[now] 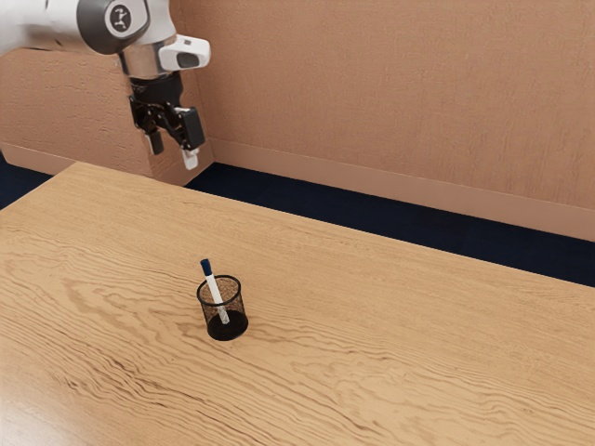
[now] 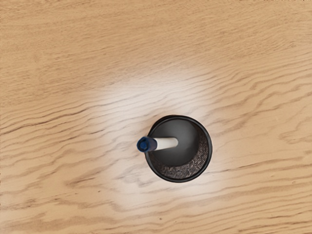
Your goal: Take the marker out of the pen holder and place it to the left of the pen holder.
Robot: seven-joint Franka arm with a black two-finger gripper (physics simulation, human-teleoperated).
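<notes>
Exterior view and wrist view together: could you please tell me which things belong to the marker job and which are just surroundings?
Part of the job:
- marker, leaning in the pen holder
- gripper, open
- table, for setting the marker down

Just surroundings:
- wall
- dark floor

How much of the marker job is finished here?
Nothing looks done: the blue-capped marker leans inside the black mesh pen holder. Nothing is in hand; the open claw hangs apart from both. Left: grasp the marker, lift it out, place it left of the holder.
</notes>
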